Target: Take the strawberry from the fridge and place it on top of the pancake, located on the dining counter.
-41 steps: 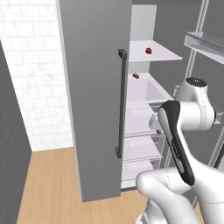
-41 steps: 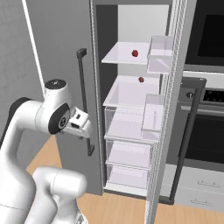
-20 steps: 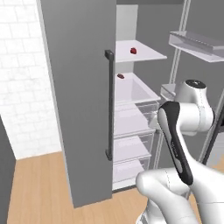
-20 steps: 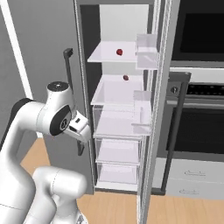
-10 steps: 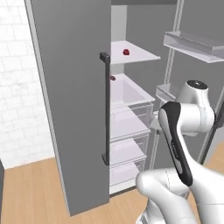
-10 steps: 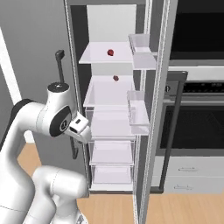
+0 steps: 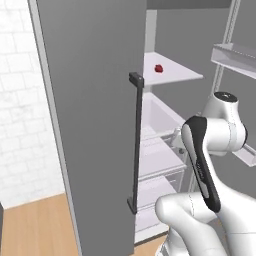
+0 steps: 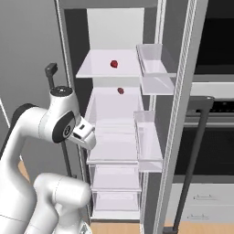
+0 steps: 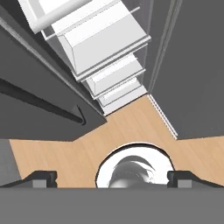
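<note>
Two red fruits sit in the open fridge (image 8: 183,114); the strawberry (image 8: 114,64) lies on the top shelf (image 8: 98,68). My claw (image 9: 111,178) hangs released, pointing floorward, so I should lift it and reach in level, clear of the door bins (image 8: 153,61).
</note>
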